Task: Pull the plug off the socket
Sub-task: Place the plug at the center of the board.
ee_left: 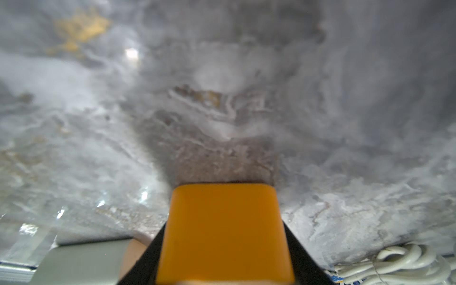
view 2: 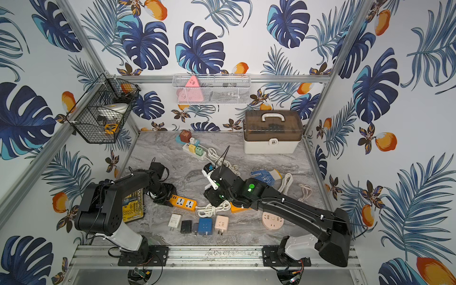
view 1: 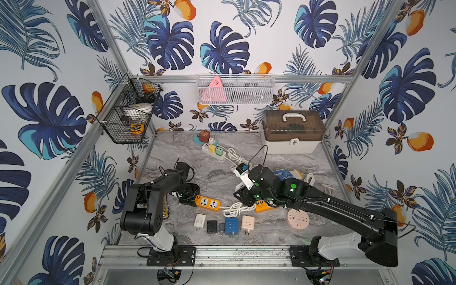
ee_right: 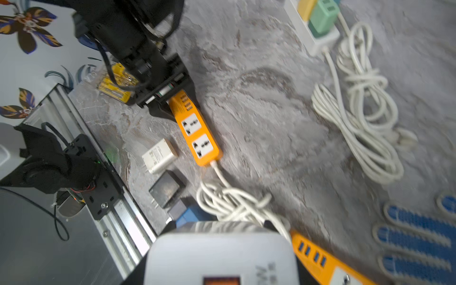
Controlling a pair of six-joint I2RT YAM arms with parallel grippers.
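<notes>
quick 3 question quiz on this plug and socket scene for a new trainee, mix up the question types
1. True or false: both sockets on the face of the orange power strip clamped by the left gripper are empty.
2. Multiple choice: the right gripper is shut on A) a white plug B) a blue glove C) a round pink socket.
3. Fill the gap: the cord leaving the clamped strip is ___ in colour.

Key: 1 true. 2 A. 3 white.
</notes>
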